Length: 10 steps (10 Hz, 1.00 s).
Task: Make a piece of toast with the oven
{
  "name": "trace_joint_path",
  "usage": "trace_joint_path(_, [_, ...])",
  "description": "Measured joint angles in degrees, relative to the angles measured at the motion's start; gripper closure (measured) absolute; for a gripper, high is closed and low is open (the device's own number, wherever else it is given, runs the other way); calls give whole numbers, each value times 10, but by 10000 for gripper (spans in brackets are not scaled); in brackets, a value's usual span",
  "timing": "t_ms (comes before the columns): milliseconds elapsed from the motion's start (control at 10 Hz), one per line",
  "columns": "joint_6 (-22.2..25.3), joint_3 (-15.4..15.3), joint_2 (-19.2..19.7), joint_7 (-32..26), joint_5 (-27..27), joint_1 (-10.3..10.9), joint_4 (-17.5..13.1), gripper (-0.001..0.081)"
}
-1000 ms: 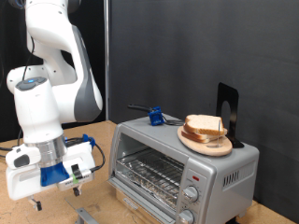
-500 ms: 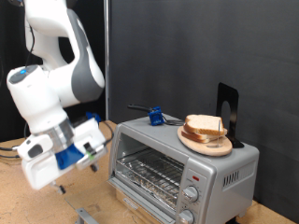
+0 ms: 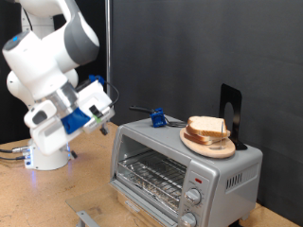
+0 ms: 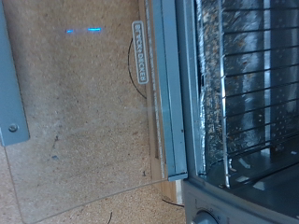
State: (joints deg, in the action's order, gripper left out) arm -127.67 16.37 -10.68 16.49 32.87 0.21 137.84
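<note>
One oven [image 3: 185, 168] — one wooden plate [image 3: 207, 144], two knobs [image 3: 189, 206] showing.

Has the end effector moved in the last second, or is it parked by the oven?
Yes. In the exterior view the end effector has risen and swung toward the view's right, from below the oven's top edge to about level with it.

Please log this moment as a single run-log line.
gripper: raised beside oven, holding nothing | oven: door open, rack bare | toast: on plate atop oven

A round wooden plate [image 3: 207, 144] sits right of a small blue object [image 3: 157, 118], possibly a clip; a black stand [image 3: 230, 113] rises behind.
</note>
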Motion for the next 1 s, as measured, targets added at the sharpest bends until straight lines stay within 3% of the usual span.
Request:
trace_joint_path(200, [3, -5, -31, 45, -44, -1, 11, -3])
trace_joint_path(300, [3, -4, -30, 38, -40, -1, 11, -3])
trace_joint_path(700, [24, -19, -58, -92, 14, 36, -1, -3])
trace_joint_path(1000, [-14, -72, -106, -121, -55, 48, 6, -3])
